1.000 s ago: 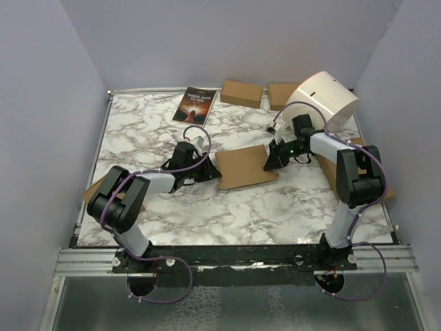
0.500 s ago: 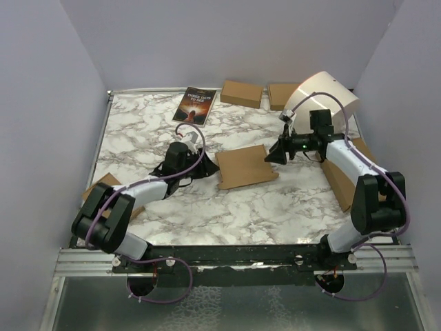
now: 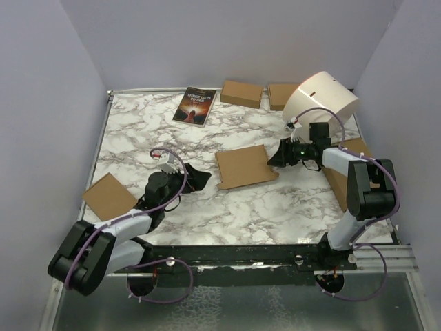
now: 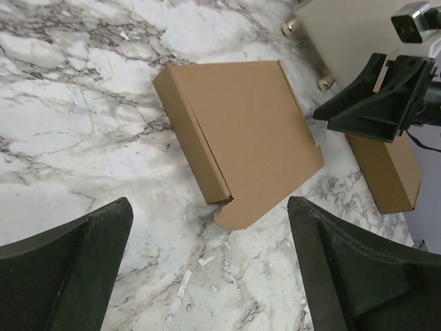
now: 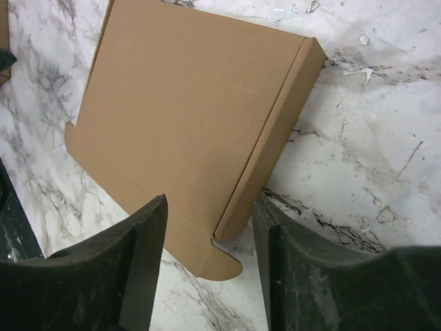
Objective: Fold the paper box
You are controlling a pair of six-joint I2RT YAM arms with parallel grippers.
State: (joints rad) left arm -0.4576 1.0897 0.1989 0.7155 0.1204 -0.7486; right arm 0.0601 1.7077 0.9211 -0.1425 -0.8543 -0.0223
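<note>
- left pincer [image 3: 198,177]: jaws spread wide, nothing btwn them, just left of the plain brown corrugated cardboard paper box [image 3: 245,167], clear of it.
- right pincer [image 3: 277,156]: fingers apart, gripping nothing I can see, at the box's right edge. Contact: can't tell.
- box lies flat mid-table on the white marble-pattern table top [image 3: 275,207], lid down, rounded tab [image 4: 231,217] sticking out at one corner.
- small brown carton [image 3: 241,93] & dark book [image 3: 195,105] along the back edge.

Paper box [image 3: 246,166] on table [image 3: 275,207], book [image 3: 195,105] behind
</note>
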